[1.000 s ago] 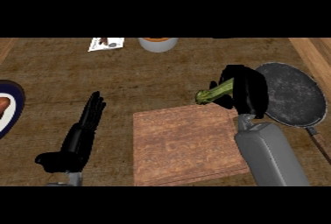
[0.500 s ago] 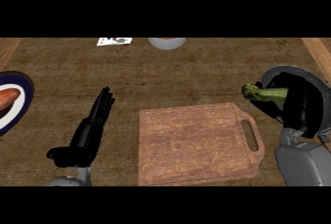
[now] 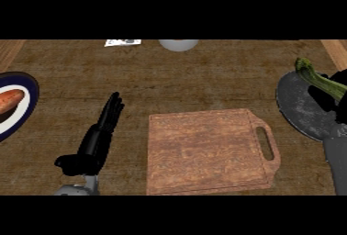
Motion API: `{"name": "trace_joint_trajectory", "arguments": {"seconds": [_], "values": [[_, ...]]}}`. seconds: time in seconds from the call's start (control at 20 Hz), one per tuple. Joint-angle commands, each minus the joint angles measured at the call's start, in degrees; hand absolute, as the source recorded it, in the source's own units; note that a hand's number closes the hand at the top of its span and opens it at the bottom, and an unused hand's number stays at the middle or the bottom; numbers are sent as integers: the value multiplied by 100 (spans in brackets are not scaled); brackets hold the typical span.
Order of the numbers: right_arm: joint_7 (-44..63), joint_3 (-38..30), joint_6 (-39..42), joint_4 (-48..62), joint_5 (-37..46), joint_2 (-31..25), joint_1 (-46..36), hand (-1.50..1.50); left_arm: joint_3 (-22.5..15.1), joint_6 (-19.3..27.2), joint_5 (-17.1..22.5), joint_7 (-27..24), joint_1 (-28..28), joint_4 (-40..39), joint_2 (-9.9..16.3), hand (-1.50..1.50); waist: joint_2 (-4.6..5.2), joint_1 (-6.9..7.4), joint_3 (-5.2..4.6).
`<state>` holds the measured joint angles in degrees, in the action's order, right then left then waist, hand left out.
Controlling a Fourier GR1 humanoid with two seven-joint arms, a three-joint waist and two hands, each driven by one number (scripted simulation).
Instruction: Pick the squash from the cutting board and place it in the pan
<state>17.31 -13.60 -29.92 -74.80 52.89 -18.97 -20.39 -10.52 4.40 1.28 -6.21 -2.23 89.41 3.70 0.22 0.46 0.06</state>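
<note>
1. A brown wooden tabletop (image 3: 203,78) fills the view from above. Nothing on its open middle looks likely to get in the way.
2. A wooden cutting board (image 3: 203,153) with a handle slot lies bare at the centre. The squash is off it, so the pick appears done.
3. A dark round pan (image 3: 301,110) sits at the right edge, only partly in view. Since its far side is hidden, a release judged from this view could land on the rim rather than inside.
4. A blue-rimmed plate (image 3: 24,117) with an orange-brown piece of food on it shows at the left edge, well apart from the action.
5. The left hand (image 3: 102,133) rests on the tabletop left of the board, fingers straight and together, holding nothing.
6. The right hand (image 3: 330,97) is over the pan at the right edge, its fingers curled round the squash.
7. The green squash (image 3: 313,77) sticks out up and left from that hand, its tip reaching past the pan's upper rim. If let go at this slant, it could tip over the rim and roll onto the tabletop.
8. A pale round object (image 3: 179,44) and a small card (image 3: 122,42) lie at the far edge, clear of any risk.
</note>
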Motion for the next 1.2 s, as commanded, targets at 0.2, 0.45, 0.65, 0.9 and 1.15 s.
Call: {"name": "trace_joint_trajectory", "arguments": {"seconds": [0.2,0.45,0.65,0.9,1.15], "values": [[-2007,-1075,-688,2629,-1356,-892,-1095,150,72,-120,56,238,4,248,75,0,18,83,6],[-1873,-1144,97,3853,-1458,-1106,-1461,150,-28,-185,22,263,38,339,65,0,40,180,8],[-1463,-667,1262,4683,-1001,-1368,-1728,-150,-195,-59,-162,-54,5,82,-144,0,83,268,4],[-2250,-1078,1666,5522,-1556,-1267,-2291,-150,-31,-219,-6,163,-153,169,-2,0,96,298,21],[-3433,-1717,1015,5443,-2165,-1193,-2250,-150,151,-173,48,184,-352,54,-9,0,95,206,27]]}}
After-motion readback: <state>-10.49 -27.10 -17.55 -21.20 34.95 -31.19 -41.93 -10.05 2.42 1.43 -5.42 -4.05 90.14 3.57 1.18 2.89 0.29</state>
